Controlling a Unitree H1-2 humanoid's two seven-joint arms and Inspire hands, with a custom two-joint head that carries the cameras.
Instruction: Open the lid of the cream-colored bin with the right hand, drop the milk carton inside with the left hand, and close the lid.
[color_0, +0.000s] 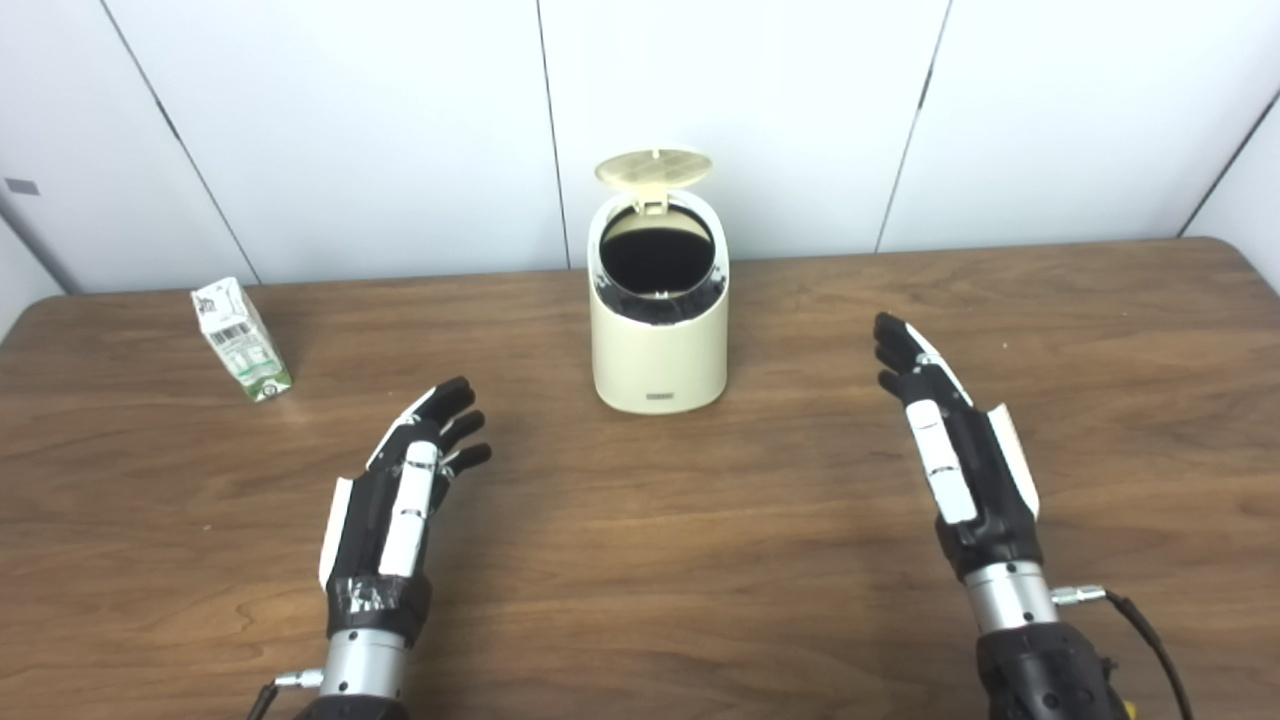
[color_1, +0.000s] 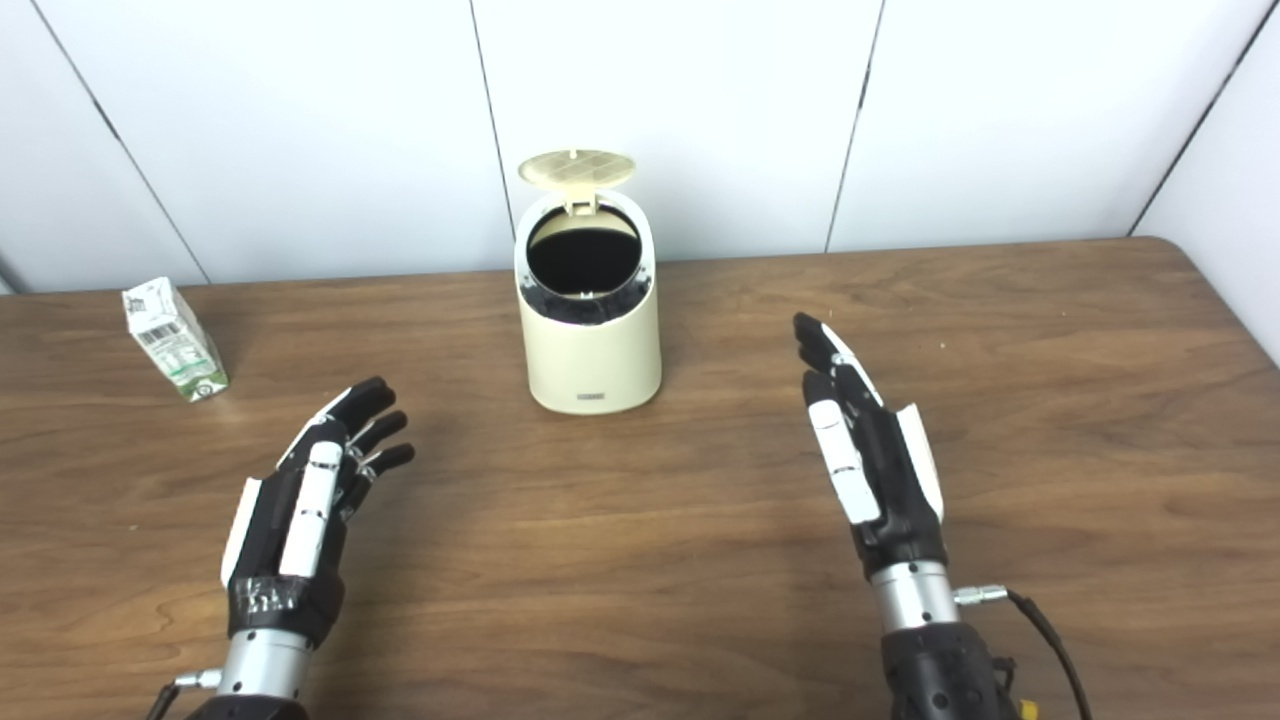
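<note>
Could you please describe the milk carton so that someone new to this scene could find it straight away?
Start at the wooden table and look to its far left, near the white wall. The milk carton stands there, left of the cream-colored bin. It is the only small white-and-green box, printed and leaning slightly.

Setting: looks like a lab or test room, not a home. Evidence: plain white wall panels with thin dark seams run along the far edge of a wood-grain table; no decoration or household clutter on them. The table's far corners are rounded. A small grey plate sits on the wall past the far left corner. Exposed cabling trails at the near edge, right side.
</note>
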